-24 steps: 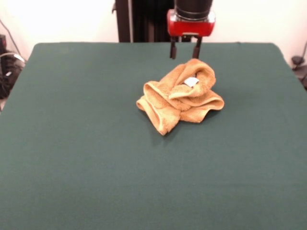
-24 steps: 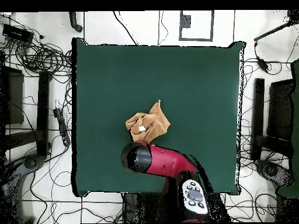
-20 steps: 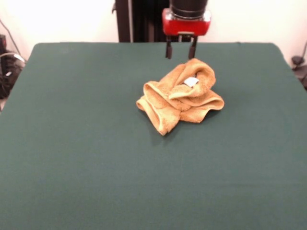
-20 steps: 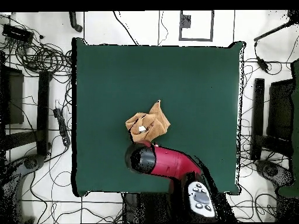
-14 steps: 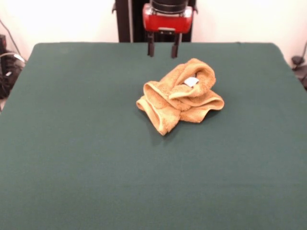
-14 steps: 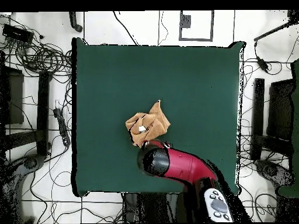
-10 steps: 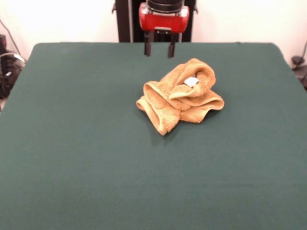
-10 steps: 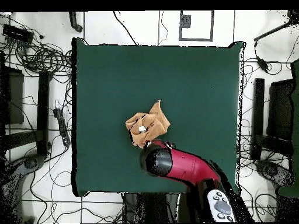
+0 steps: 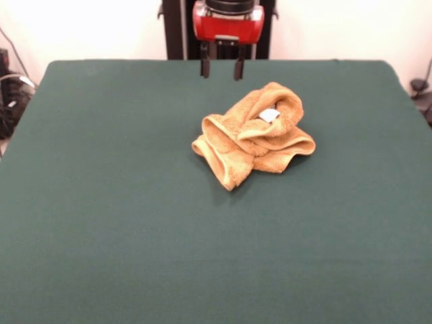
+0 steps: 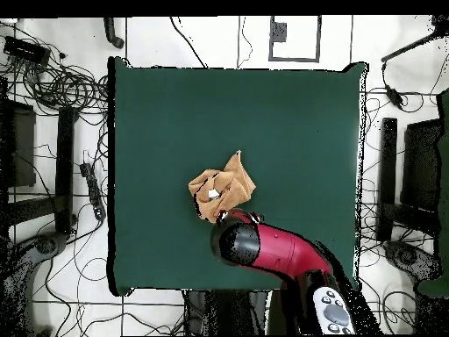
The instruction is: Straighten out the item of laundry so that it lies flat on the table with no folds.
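The golden-orange towel lies crumpled in a bunched heap on the dark green table, a little past the middle. Its small white tag faces up near the top of the heap. It also shows in the overhead view. My gripper hangs above the table's far side, behind and to the left of the towel, apart from it. Its two dark fingers stand apart, open, with nothing between them. In the overhead view the red arm covers the gripper.
Cables and equipment lie on the floor round the table. The robot's dark pedestal stands behind the table's far edge.
My gripper has moved left along the far side of the table and risen away from the towel, staying open. The towel has not moved.
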